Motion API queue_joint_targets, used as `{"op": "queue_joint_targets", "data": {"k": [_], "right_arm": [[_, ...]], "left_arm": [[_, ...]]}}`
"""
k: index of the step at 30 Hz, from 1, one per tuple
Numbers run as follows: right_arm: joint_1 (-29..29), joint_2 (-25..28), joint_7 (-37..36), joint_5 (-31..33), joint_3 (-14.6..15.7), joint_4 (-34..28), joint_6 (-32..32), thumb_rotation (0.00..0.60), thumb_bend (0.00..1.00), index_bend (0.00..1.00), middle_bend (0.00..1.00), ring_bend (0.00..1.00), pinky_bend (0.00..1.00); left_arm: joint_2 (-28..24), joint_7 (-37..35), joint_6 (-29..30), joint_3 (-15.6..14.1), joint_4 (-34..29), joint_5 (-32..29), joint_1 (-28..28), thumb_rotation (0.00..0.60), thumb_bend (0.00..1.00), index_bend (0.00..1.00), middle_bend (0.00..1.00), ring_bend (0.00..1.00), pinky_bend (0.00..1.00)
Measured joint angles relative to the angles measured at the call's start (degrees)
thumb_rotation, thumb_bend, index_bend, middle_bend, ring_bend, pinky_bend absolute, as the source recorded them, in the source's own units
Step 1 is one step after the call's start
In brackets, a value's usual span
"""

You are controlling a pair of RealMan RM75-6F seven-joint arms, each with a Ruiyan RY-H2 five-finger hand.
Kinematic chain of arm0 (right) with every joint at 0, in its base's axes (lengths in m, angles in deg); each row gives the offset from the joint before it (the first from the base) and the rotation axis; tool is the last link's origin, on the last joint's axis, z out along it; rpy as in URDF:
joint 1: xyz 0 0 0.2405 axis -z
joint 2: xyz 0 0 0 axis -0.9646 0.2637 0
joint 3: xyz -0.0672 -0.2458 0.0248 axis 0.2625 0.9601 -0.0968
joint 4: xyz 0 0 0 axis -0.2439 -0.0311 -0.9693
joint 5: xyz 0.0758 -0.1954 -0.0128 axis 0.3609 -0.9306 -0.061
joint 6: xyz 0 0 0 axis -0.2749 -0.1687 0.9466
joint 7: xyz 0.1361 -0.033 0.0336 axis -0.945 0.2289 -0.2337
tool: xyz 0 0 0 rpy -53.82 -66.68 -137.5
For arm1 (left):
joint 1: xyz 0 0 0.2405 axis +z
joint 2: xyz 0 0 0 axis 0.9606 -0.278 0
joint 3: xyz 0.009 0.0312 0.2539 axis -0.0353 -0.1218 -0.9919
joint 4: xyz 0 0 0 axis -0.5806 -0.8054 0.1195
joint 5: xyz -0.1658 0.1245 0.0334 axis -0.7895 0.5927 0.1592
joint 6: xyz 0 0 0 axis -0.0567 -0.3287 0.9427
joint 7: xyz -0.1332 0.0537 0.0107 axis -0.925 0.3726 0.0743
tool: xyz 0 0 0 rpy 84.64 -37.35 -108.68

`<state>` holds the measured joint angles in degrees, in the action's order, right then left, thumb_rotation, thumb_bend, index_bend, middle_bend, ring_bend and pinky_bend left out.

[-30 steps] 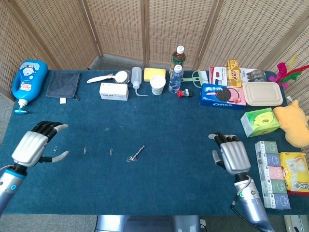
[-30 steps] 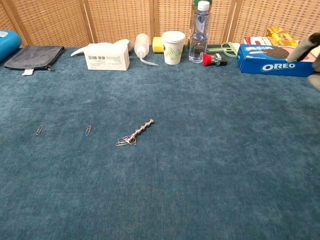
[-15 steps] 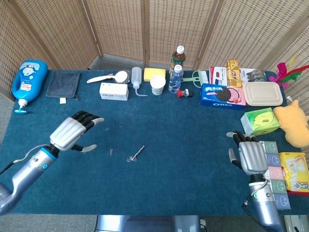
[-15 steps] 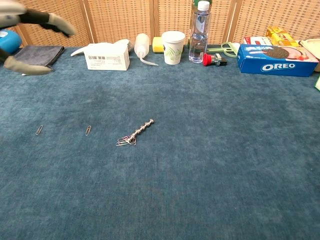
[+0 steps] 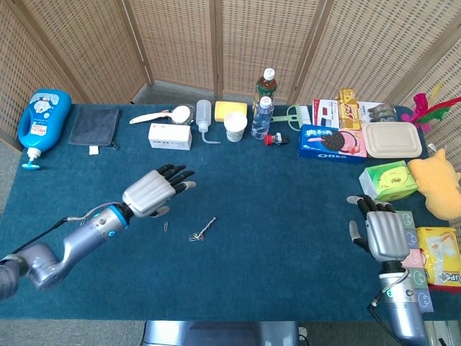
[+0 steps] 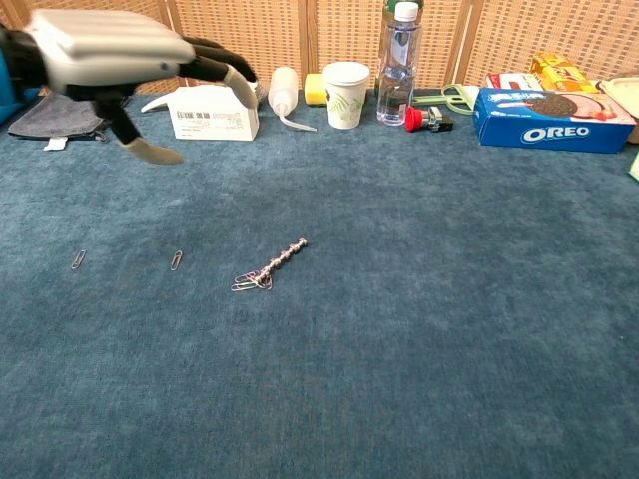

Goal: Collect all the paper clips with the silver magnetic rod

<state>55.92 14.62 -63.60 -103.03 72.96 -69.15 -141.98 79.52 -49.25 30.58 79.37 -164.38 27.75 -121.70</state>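
Observation:
The silver magnetic rod [image 5: 206,227] [image 6: 283,255] lies on the blue cloth near the middle, with a small bunch of paper clips [image 6: 250,282] [image 5: 194,236] stuck at its near end. One loose clip [image 6: 176,260] [image 5: 166,226] lies left of it, and another clip [image 6: 78,259] further left. My left hand [image 5: 154,191] [image 6: 125,62] hovers above the cloth, up and left of the rod, fingers spread and holding nothing. My right hand [image 5: 382,232] is at the right edge, far from the rod, fingers apart and holding nothing.
Along the far edge stand a white box [image 6: 212,112], a squeeze bottle [image 6: 284,92], a paper cup [image 6: 345,94], a water bottle [image 6: 397,62] and an Oreo box [image 6: 549,118]. Boxes and packets [image 5: 403,259] lie by my right hand. A blue bottle [image 5: 42,119] stands far left.
My left hand has swept rightward from the table's left edge toward the rod. My right hand has drawn back toward the right edge. The rod and clips have not moved.

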Motion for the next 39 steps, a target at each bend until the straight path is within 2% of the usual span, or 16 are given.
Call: {"op": "queue_joint_targets", "data": {"k": [8, 13, 20, 31, 39], "right_arm": [[0.90, 0.30, -1.36, -0.02, -0.89, 0.46, 0.51, 0.600, 0.51, 0.30, 0.31, 0.34, 0.33], [1.33, 0.23, -3.34, -0.03, -1.50, 1.57, 1.66, 0.600, 0.51, 0.30, 0.31, 0.34, 0.33], [2.10, 0.34, -4.42, -0.01, -2.21, 2.28, 2.45, 0.600, 0.51, 0.30, 0.31, 0.34, 0.33], [3.10, 0.22, -6.14, 0.39, -2.98, 2.78, 3.37, 0.600, 0.51, 0.29, 0.31, 0.33, 0.33], [3.85, 0.31, -7.57, 0.74, -3.29, 2.98, 4.29, 0.600, 0.51, 0.30, 0.31, 0.32, 0.33]], "left_arm": [[3.46, 1.27, -2.26, -0.61, 2.41, 0.63, -3.90, 0.600, 0.50, 0.26, 0.07, 0.05, 0.15], [6.22, 1.21, -2.67, -1.66, 5.05, 2.57, -6.13, 0.600, 0.59, 0.33, 0.07, 0.04, 0.14], [10.31, -1.92, -0.43, -5.03, 11.38, 7.66, -8.80, 0.600, 0.60, 0.38, 0.07, 0.04, 0.14], [14.35, -7.75, 0.88, -8.24, 16.24, 9.15, -11.54, 0.600, 0.60, 0.31, 0.07, 0.03, 0.13], [15.10, -8.87, -2.65, -9.07, 16.33, 6.63, -13.20, 0.600, 0.63, 0.25, 0.03, 0.00, 0.12]]}}
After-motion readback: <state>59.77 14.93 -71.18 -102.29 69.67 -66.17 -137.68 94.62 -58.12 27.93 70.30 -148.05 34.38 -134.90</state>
